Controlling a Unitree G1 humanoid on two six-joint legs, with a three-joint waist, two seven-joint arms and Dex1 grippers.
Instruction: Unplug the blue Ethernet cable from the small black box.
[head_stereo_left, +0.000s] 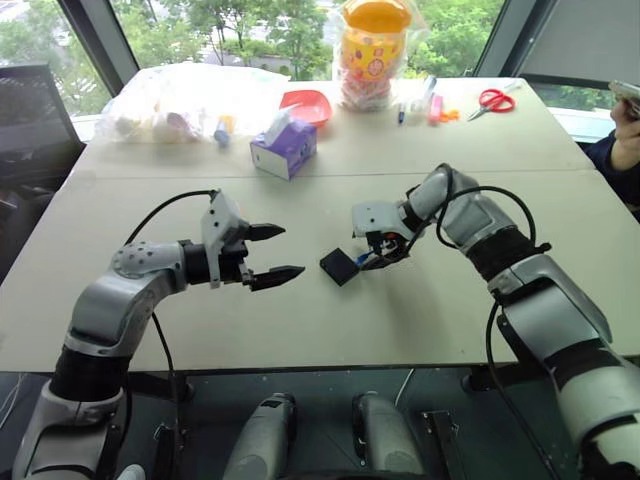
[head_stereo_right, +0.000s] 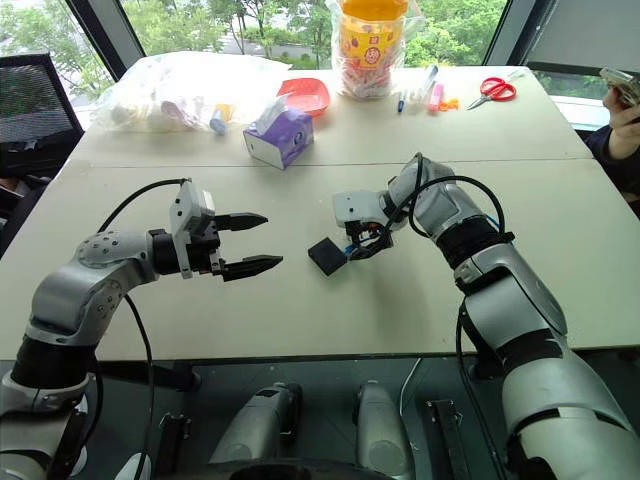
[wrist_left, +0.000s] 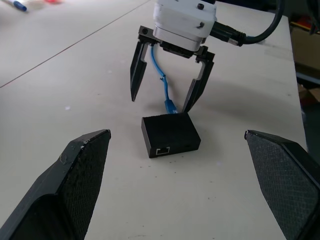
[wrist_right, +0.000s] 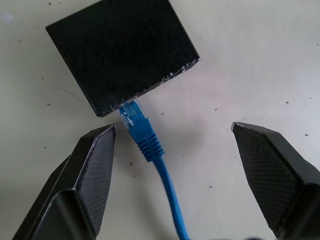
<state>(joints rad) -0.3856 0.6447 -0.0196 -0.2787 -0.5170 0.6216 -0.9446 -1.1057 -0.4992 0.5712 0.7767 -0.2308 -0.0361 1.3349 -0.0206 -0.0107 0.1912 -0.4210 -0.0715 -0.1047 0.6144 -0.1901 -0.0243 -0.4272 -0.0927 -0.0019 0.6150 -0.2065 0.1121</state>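
Here, small black box on the counter, blue cable plugged in, right gripper fingers apart astride the plug, left gripper fingers wide apart nearby.

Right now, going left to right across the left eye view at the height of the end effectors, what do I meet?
Left end effector, open → small black box → blue Ethernet cable, plugged into the box → right end effector, open over the plug.
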